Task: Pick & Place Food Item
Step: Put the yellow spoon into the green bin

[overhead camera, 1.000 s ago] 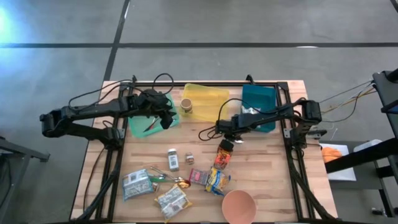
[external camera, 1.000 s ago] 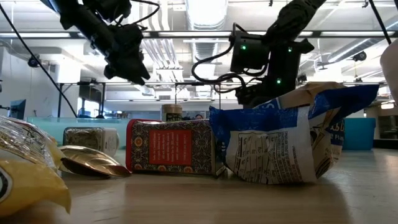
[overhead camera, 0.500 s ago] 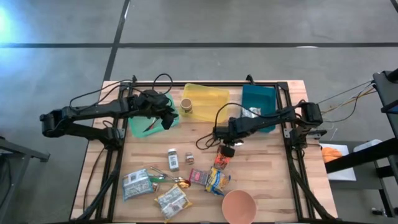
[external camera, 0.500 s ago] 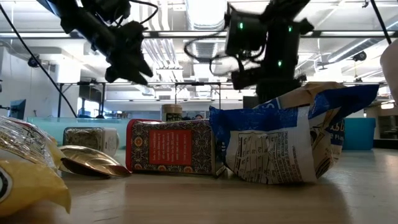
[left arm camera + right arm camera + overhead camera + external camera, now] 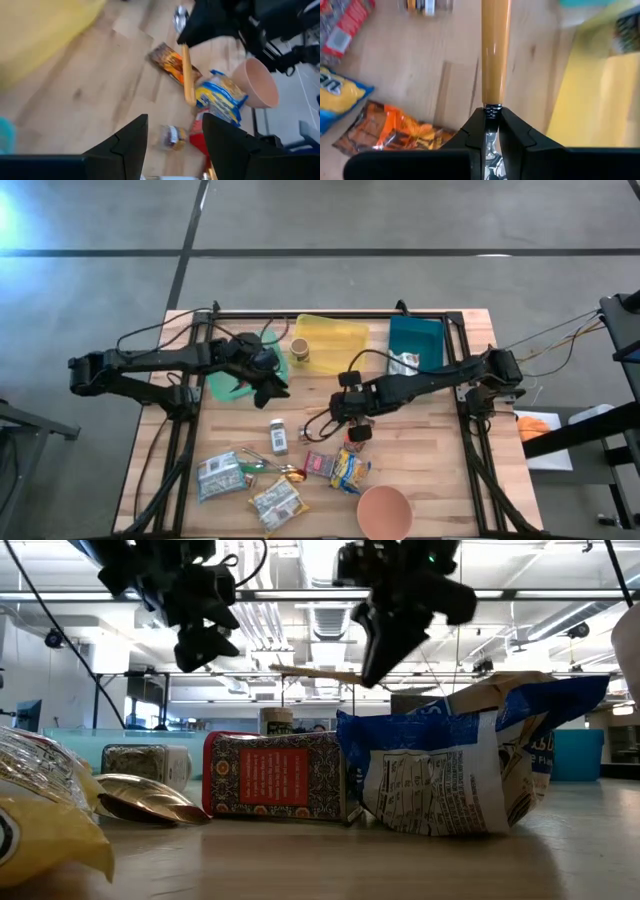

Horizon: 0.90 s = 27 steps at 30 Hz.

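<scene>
My right gripper (image 5: 345,418) hangs over the middle of the table, shut on a utensil with a tan wooden handle (image 5: 495,50). In the low view the handle (image 5: 310,672) juts level from the gripper (image 5: 375,665). Under and beside it lie an orange snack packet (image 5: 395,132), a blue-and-yellow chip bag (image 5: 350,470) and a red box (image 5: 320,465). My left gripper (image 5: 272,388) hovers open by the green tray (image 5: 225,385), with nothing between its fingers (image 5: 130,145). My right gripper pinches the utensil's metal neck (image 5: 490,112) between its two fingers, just behind the end of the wooden handle. The fingers slant down from the table's right. The handle sticks out past the fingertips, and the utensil is lifted clear of the table.
A yellow tray (image 5: 335,335) with a small jar (image 5: 299,350) and a teal tray (image 5: 415,345) stand at the back. Spice jars (image 5: 278,437), foil packets (image 5: 220,475) and a pink bowl (image 5: 385,510) crowd the near half. Bare wood lies at the right.
My right gripper has risen and gone toward the table's left and near edge, rolling its wrist, with the utensil's handle now showing level above the packets. My left gripper has turned and drifted toward the table's near edge.
</scene>
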Motion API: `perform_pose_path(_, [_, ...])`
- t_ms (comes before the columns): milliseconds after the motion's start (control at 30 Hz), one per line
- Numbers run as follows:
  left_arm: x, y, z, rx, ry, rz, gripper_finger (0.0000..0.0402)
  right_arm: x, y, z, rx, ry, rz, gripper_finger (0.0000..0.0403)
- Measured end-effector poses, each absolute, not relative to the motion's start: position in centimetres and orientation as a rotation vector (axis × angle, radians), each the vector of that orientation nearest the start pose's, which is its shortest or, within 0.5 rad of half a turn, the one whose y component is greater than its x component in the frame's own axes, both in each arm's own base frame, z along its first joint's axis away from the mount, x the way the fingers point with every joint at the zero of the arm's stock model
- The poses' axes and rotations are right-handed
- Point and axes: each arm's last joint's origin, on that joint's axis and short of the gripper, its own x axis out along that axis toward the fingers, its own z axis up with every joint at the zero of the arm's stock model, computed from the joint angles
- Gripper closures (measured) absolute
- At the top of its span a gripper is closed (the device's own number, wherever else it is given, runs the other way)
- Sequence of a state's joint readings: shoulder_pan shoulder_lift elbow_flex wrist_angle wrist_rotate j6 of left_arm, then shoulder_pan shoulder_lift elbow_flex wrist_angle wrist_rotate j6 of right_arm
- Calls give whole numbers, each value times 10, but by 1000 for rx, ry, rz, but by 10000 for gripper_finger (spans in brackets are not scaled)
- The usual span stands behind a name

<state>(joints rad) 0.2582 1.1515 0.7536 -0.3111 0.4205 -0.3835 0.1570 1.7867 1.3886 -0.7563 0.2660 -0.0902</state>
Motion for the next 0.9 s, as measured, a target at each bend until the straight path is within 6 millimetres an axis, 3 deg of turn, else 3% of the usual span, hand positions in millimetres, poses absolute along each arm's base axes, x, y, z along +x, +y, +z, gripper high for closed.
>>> perform_pose_path(600, [297,41,222,-702,869,-155,210,365,49,243,-382,1096,-68,378])
perform_pose_path(900, [321,36,223,-698,881,-195,210,367,49,244,-383,1078,-70,378])
